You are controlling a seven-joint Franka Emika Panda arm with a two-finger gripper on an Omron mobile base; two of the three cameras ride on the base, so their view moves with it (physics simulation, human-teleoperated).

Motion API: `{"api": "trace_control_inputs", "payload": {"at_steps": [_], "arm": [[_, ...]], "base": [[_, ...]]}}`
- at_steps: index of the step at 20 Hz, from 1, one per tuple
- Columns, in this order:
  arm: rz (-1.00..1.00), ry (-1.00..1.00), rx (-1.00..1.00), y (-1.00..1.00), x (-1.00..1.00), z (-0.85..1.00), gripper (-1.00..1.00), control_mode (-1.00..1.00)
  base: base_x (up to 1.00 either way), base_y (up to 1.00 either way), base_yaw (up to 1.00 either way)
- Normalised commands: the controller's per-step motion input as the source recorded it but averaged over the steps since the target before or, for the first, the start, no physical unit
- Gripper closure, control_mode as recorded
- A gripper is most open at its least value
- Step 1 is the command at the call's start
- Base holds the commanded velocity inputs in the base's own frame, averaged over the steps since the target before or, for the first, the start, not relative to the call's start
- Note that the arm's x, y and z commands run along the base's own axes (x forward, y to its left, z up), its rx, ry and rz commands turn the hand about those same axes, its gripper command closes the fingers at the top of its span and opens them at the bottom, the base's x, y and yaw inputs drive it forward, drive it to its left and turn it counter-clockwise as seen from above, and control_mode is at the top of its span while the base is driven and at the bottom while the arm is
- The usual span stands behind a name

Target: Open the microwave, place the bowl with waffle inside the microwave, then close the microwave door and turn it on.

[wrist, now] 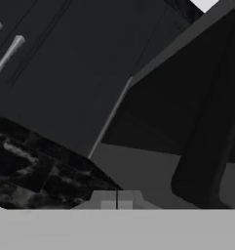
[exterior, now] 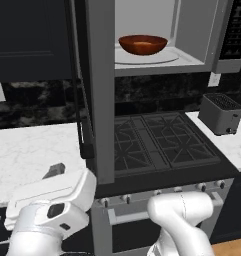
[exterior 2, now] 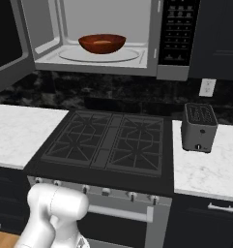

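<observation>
So the microwave is being shown wide open above the stove, and the bowl is already being carried by the round turntable, roughly in the middle of the light grey cavity. A bit of golden waffle is being glimpsed inside the bowl in the right base view; its grid can't really be made out. Bare turntable is being left all around the bowl, with clear gaps to both side walls and the cavity's front lip.

The microwave door is being swung out toward the robot, seen nearly edge-on in the left base view as a tall grey slab, its long axis running straight up and down, with the dark bar handle hanging along its left side. In the hand view the door's grey edge and dark glass are being seen close up, with the handle off to the right.

The gripper is being held low, left of the door and well below the bowl. The fingers appear pressed together at the bottom of the hand view, nothing gripped.

A toaster is being left on the right counter, well apart from everything.
</observation>
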Motion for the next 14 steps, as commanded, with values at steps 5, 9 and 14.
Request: {"api": "trace_control_inputs", "payload": {"at_steps": [5,9,14], "arm": [[-0.19,-0.15,-0.05,0.60,0.44,-0.08,1.00,-1.00],[-0.13,-0.03,-0.03,0.51,0.86,-0.08,1.00,-1.00],[-0.06,-0.02,0.00,0.28,0.94,0.00,1.00,-1.00]], "base": [[0.00,0.00,0.00],[0.00,0.00,0.00],[0.00,0.00,0.00]]}}
